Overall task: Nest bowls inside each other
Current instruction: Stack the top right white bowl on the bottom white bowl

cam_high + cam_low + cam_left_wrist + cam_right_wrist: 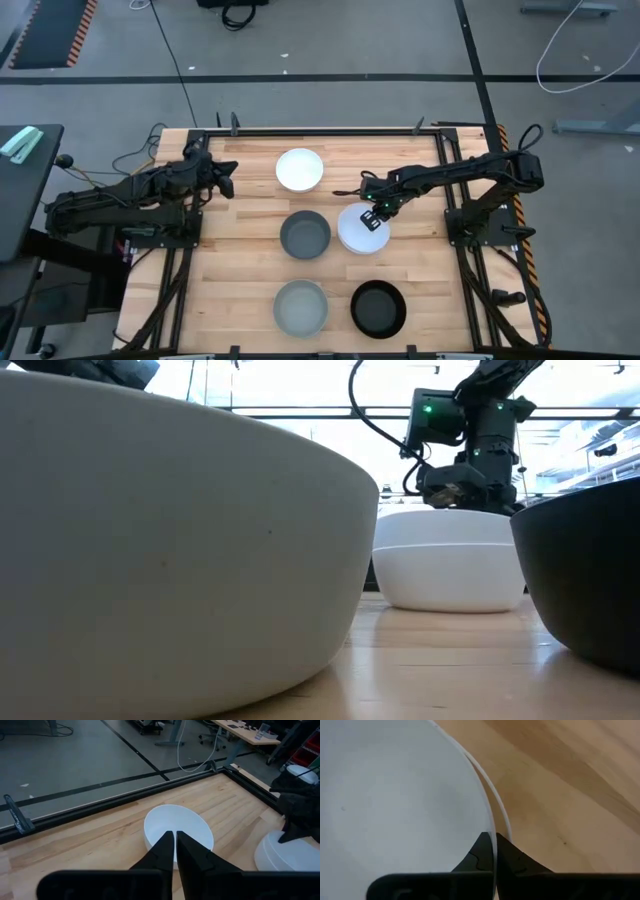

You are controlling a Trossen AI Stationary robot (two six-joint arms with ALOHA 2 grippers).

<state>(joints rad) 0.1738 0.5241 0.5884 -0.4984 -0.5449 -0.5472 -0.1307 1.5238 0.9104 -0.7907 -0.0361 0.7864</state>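
- Wooden bench [240, 290] carries the bowls in loose rows; nearest the front edge sit the light grey bowl [301, 307] on the left and the black bowl [379, 309] on the right, apart from each other.
- Mid-bench, the dark grey bowl [305, 234] stands alone. Just to its right is the white stack [361, 231]: one white bowl already seated inside another, as the double rim in the right wrist view shows.
- Right gripper [378, 211] is at the far rim of that stack, fingers pinched narrow on the wall of the upper bowl [395, 795].
- Risk, as I judge it: a thin rim pinch on a smooth bowl could slip or tilt it; if the gripper lifts without releasing, the upper bowl could drag out, or the lower one could shift towards the dark grey bowl.
- Farthest, a single white bowl [299, 169] waits alone. Left gripper [226, 180] hovers to its left, fingers closed together and empty.
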